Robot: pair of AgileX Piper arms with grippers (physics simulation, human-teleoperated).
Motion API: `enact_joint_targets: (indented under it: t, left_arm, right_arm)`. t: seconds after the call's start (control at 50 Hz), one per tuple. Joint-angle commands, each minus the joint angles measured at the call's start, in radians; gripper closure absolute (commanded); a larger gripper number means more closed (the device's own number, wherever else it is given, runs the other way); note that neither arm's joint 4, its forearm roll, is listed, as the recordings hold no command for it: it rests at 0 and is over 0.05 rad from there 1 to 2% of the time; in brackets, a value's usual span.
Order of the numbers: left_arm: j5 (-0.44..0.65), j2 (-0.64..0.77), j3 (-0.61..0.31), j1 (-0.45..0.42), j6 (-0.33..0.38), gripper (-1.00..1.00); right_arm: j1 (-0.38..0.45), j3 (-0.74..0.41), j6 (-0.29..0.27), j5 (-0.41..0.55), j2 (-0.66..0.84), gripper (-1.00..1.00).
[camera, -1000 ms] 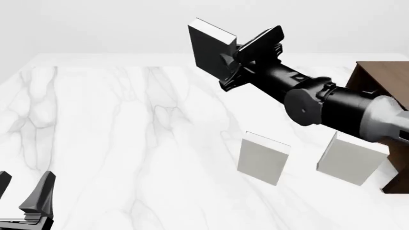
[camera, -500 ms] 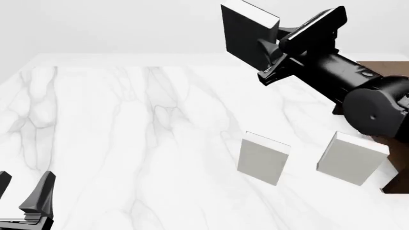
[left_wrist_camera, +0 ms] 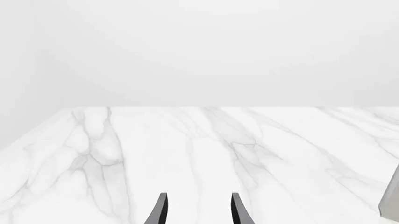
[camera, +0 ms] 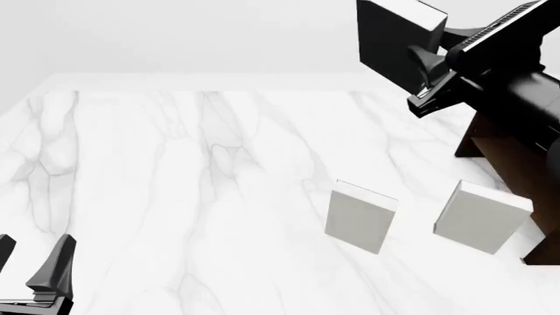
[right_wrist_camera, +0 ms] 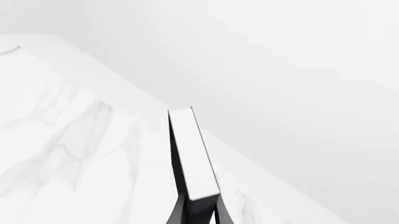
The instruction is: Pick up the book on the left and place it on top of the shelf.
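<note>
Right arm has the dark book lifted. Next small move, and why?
Probably carry it further right over the dark brown wooden shelf, then lower. The slim charcoal-black book, clamped in the right gripper, hangs high above the white marble table, left of the shelf.

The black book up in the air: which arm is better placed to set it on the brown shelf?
The right. Its gripper already holds the book high, beside the shelf. The left gripper sits open and low at the table's near left corner, far from both.
</note>
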Motion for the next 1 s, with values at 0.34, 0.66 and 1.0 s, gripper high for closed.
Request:
enact_joint_targets:
  t: [0.34,0.66,1.0]
  left_arm:
    - [0.000,0.000,0.000,0.000,0.000,-1.00]
    - [0.000,0.000,0.000,0.000,0.000,-1.00]
    - [0.000,0.000,0.000,0.000,0.000,-1.00]
  right_arm:
    - [-0.131,-0.005,-0.044,0.069,-0.097,1.00]
    - [-0.196,-0.003,-0.076,0.098,-0.136,1.00]
    - [-0.275,0.013,-0.129,0.109,-0.182,1.00]
